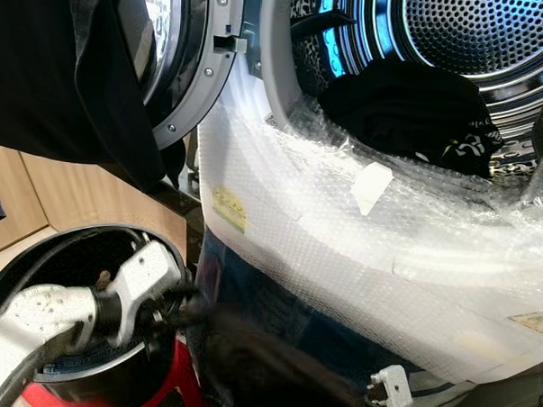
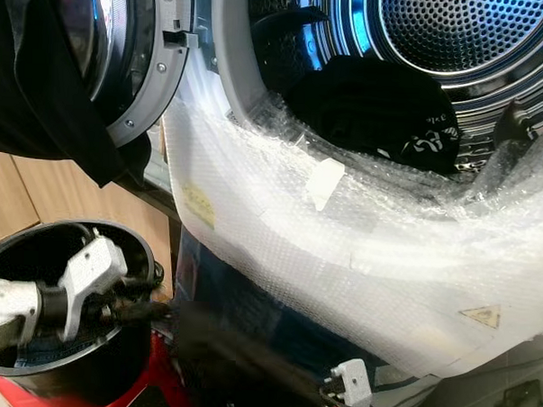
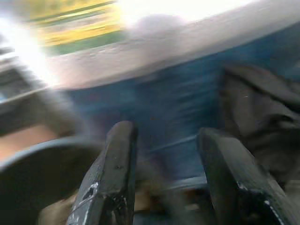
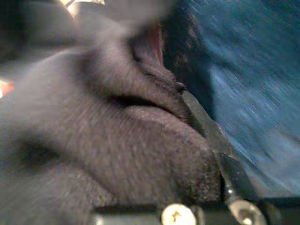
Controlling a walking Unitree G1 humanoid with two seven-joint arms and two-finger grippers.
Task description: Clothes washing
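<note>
The washer's drum [image 1: 495, 33] stands open with black clothes [image 1: 402, 110] piled at its mouth. Bubble wrap [image 1: 342, 234] covers the rim and front below it. A dark garment [image 1: 273, 366], blurred, hangs low in front of the machine, stretching from the black bucket [image 1: 36, 238] toward my right wrist [image 1: 390, 384]. My right gripper [image 4: 154, 108] is shut on this garment; cloth hides all but one finger [image 4: 206, 136]. At the bucket's rim my left gripper [image 3: 168, 133] is open, nothing between its fingers [image 3: 112, 173].
The washer door [image 1: 192, 65] is swung open at the upper left, with a black cloth [image 1: 70, 68] draped over it. A red stand [image 1: 169, 379] is under the bucket. Wooden cabinets [image 1: 65, 194] are behind it. The machine's blue front panel [image 1: 250, 284] is close ahead.
</note>
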